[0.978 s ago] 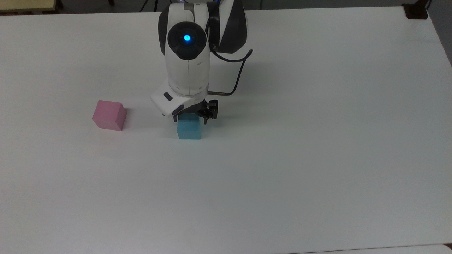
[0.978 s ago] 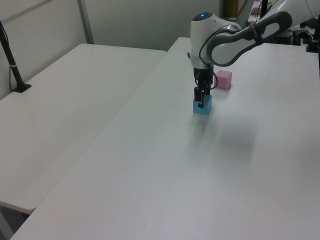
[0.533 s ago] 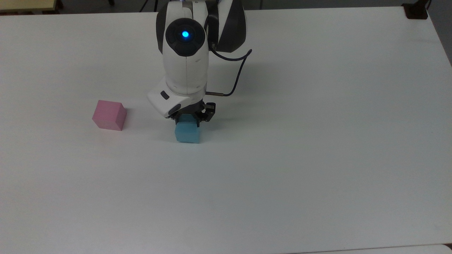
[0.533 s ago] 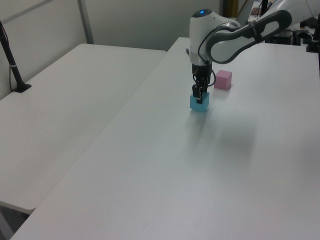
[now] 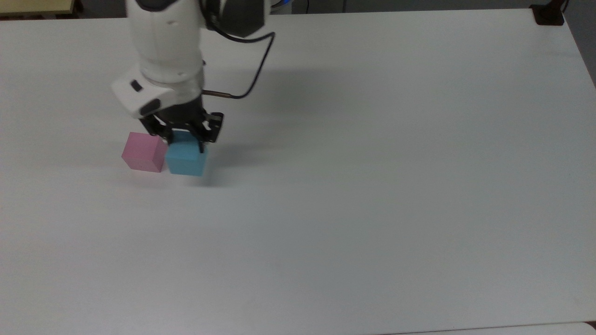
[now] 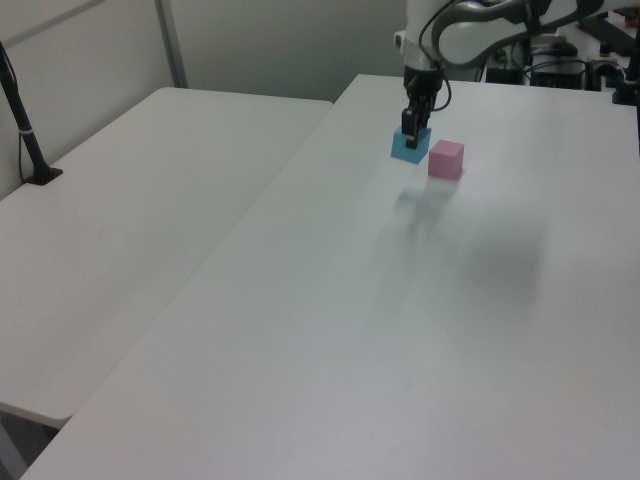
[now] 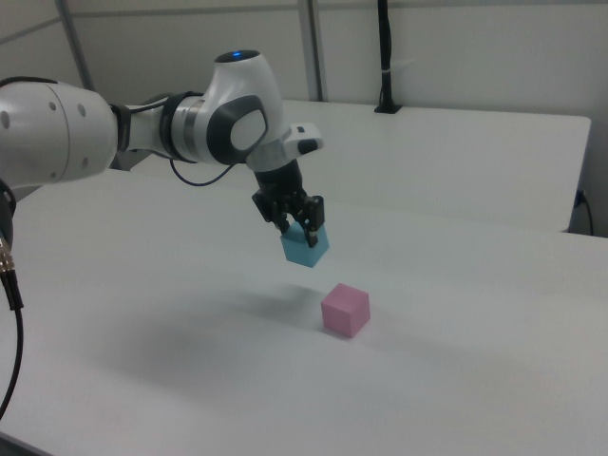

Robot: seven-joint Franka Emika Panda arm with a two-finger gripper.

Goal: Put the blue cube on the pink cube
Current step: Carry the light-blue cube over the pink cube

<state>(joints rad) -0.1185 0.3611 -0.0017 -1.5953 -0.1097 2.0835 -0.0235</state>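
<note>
The blue cube (image 5: 186, 159) (image 6: 407, 147) (image 7: 305, 247) hangs in the air, held from above by my gripper (image 5: 183, 139) (image 6: 410, 133) (image 7: 296, 228), which is shut on it. The pink cube (image 5: 144, 152) (image 6: 446, 159) (image 7: 345, 310) rests on the white table (image 5: 372, 186). In the right view the blue cube is clearly above the table, up and to the right view's left of the pink cube, with a gap between them. In the top view the blue cube appears just to the top view's right of the pink cube.
A black cable (image 5: 251, 79) loops from the wrist. A second white table (image 6: 130, 200) stands beside this one, with a black pole mount (image 6: 25, 130) at its edge. A dark clamp (image 5: 549, 14) sits at the far right corner in the top view.
The arm has lifted the blue cube off the table and carried it to the top view's left, from the table's middle to just beside and above the pink cube.
</note>
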